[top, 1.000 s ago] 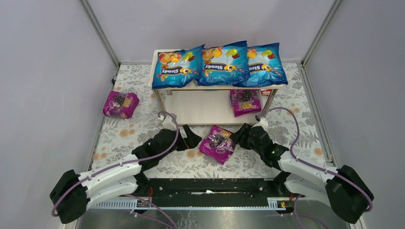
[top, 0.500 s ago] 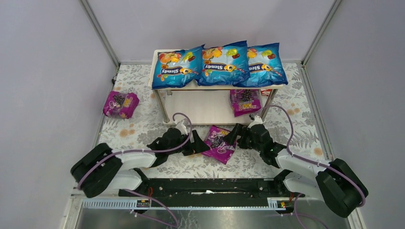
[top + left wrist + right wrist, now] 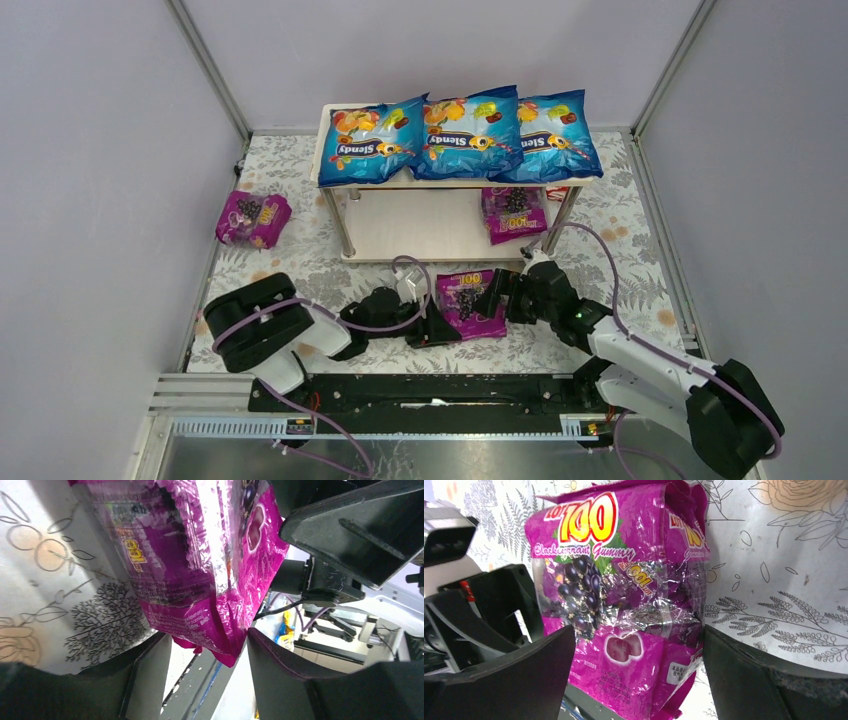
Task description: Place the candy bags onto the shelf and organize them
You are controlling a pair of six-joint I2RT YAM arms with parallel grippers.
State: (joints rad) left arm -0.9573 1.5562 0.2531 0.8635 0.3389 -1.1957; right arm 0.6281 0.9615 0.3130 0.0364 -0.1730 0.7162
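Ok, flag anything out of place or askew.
The left magenta bag lies on the mat beside the shelf, and the front magenta bag sits before it, both unshelved. The shelved magenta bag sits slightly crooked at the lower board's right end.

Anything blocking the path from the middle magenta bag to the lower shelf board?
Nothing visible. The middle magenta bag lies just in front of the lower board, whose left and centre are bare; another magenta bag occupies its right end.
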